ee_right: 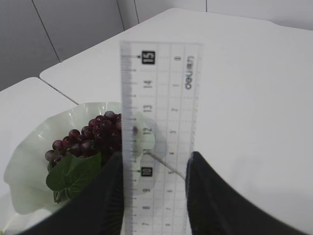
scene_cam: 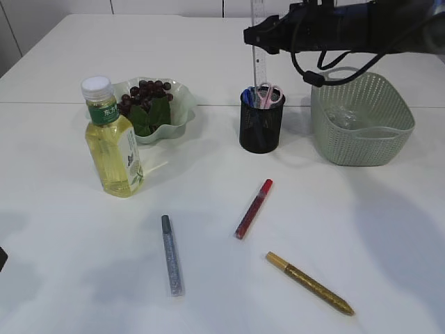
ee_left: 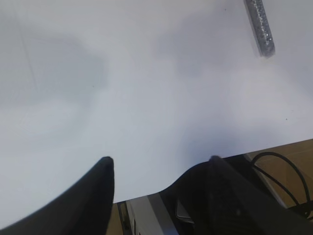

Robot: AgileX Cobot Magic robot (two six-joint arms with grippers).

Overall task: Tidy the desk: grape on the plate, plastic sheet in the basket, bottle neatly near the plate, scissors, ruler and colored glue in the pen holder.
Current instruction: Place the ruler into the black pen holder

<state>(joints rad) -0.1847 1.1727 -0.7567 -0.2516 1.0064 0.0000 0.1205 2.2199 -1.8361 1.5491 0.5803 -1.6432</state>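
3 glue sticks lay nearest: gold glue (scene_cam: 310, 283) at 5 o'clock, silver glue (scene_cam: 172, 255) at 7, red glue (scene_cam: 253, 209) centre. Left gripper (ee_left: 159, 169) hovered open, empty, over bare table (scene_cam: 62, 209). Bottle (scene_cam: 113, 139) stood at 9, beside plate (scene_cam: 182, 104) holding grape (scene_cam: 144, 94). Right gripper (ee_right: 152, 188) clamped ruler (ee_right: 159, 132) upright over pen holder (scene_cam: 261, 122) with scissors (scene_cam: 269, 93). Basket (scene_cam: 361, 118) at 2 held plastic sheet (scene_cam: 345, 117).

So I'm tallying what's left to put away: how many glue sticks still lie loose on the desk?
3: silver glue stick front left, red glue stick centre, gold glue stick front right. Blue one visible in the holder.
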